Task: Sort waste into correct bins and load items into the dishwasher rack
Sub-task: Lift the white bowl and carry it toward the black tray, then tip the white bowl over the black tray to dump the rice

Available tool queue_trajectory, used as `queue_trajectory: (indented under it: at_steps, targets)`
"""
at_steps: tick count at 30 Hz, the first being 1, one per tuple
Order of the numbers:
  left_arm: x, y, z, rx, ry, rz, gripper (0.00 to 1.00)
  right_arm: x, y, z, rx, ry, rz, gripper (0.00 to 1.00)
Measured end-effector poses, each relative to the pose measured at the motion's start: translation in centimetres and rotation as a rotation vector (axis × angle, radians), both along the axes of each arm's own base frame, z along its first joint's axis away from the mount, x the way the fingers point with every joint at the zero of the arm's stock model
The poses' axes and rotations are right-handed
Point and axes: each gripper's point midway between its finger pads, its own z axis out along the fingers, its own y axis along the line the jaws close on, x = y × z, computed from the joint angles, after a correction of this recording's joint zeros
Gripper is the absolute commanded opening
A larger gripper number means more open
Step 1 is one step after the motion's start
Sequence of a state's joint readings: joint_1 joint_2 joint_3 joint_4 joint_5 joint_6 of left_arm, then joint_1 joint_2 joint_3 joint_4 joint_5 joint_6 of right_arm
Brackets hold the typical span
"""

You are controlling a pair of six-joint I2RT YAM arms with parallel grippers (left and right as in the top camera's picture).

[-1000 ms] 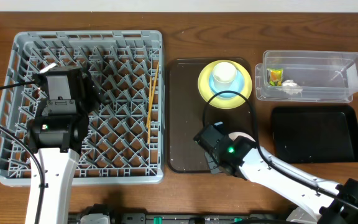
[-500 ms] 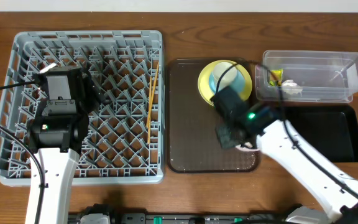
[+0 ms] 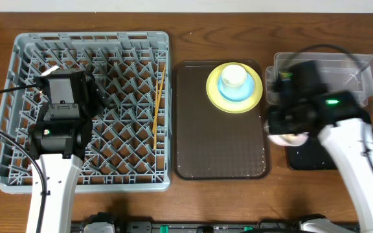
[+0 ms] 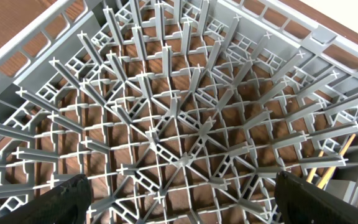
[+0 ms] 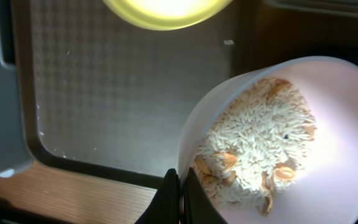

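While the right end effector (image 5: 180, 193) carries the white bowl (image 5: 328, 106) just off the right edge of the brown tray (image 3: 219, 142), the step in hand is judged to be disposal of the food waste. The two fingers are pinched almost together on the bowl's rim, one inside the wall and one outside. The bowl holds whitish rice scraps (image 5: 253, 143) mixed with a few tan pieces, and it sits tilted in the wrist view.

In the overhead view, the bowl hangs over the near-left corner of the black tray (image 3: 301, 159), which lies to the right of the brown tray. The clear tub (image 3: 368, 65) lies beyond the black tray, also right of the brown tray.

The left end effector (image 4: 185, 199) hovers over the dishwasher rack (image 3: 128, 139), left of the brown tray. Its fingers are spread wide and hold nothing.

The yellow plate (image 3: 212, 90), the blue dish (image 3: 235, 95) and the white cup (image 3: 234, 76) are stacked on the far end of the brown tray. The chopsticks (image 3: 158, 103) lie in the rack along the edge nearest the brown tray.

Next move, as a judgement:
1. Bring the bowl fully over the chosen bin.
2. Roll the wrist until the scraps slide out. Keep the rim inside the bin walls so that no grains fall on the bench (image 3: 186, 19).
3. Maintain grip pressure; a thin rim pinch may slip as the bowl tips.
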State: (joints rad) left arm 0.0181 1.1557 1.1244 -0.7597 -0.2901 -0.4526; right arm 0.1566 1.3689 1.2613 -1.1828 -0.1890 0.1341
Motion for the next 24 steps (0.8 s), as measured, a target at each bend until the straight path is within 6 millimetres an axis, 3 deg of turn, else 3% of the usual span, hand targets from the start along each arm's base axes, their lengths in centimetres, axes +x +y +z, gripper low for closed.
queue_trajectory:
  at_steps: [9,12,19,24]
  targets:
    - [0.0,0.0,0.0,0.000,0.000,0.000,0.95,0.8,-10.3,2.0,0.235,-0.103,-0.251,0.01]
    - [0.0,0.0,0.0,0.000,0.000,0.000,0.95,0.4,-13.0,2.1,0.318,-0.156,-0.324,0.01]
    - [0.0,0.0,0.0,0.000,0.000,0.000,0.95,0.4,-17.1,1.5,0.473,-0.345,-0.422,0.01]
    - [0.0,0.0,0.0,0.000,0.000,0.000,0.95,0.6,-17.8,1.0,0.594,-0.508,-0.407,0.01]
